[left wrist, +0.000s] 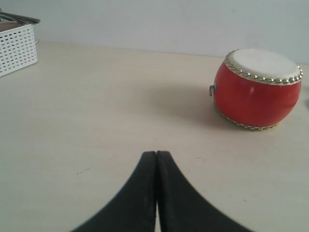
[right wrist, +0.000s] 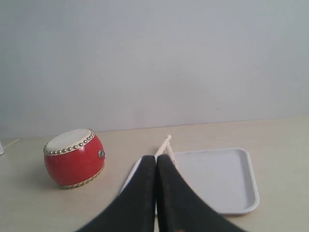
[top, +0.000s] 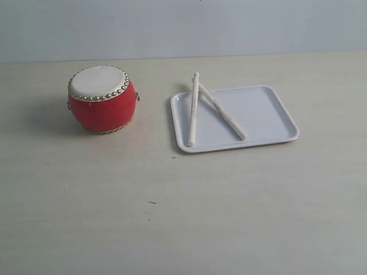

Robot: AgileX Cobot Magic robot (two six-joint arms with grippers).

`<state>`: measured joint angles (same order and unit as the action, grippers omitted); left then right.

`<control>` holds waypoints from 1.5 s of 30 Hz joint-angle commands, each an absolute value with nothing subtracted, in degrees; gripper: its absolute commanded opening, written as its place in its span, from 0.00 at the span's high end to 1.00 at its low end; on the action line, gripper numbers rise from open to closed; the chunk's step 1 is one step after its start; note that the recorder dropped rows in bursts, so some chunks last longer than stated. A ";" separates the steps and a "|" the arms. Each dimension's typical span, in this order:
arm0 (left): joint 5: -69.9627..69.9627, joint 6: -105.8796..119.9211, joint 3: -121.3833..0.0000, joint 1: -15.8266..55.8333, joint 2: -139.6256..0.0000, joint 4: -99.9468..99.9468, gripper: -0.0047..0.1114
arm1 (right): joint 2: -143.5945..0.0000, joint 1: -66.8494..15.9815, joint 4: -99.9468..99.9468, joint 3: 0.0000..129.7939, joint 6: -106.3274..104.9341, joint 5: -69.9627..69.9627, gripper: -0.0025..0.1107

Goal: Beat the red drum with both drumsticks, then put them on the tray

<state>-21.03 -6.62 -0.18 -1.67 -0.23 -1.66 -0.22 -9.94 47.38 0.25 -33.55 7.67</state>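
The left gripper [left wrist: 156, 154] is being held fully closed over the pale table [left wrist: 72, 121], its two black fingers pressed together with nothing between them. The red drum [left wrist: 256, 89] is being shown beyond those fingertips and off to one side, well apart from them, standing upright on the table with its cream skin facing up. A white perforated basket [left wrist: 17, 48] is being caught at the edge of that same view, far from the drum. The right gripper [right wrist: 156, 158] is likewise being held closed on nothing. The tray [right wrist: 219, 178] is being shown just beyond and below it, and the rounded ends of the drumsticks [right wrist: 165, 142] are being shown past the fingertips at the tray's far rim, apart from the gripper. In the exterior view the drum is being shown on the left and the tray on the right, near each other but not touching. Both drumsticks are being borne by the left half of the tray, set in a narrow V that is closing toward the far left corner, and the end of the straighter stick is being carried out over the far rim. Whether the two sticks are touching where they meet cannot be told. Faint grey marks are being shown along one stick, too small to be read.
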 commanded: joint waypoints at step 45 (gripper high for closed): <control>-20.30 -7.04 0.00 -1.74 0.00 -2.01 0.96 | 0.00 -10.00 -2.74 0.00 0.99 15.46 0.98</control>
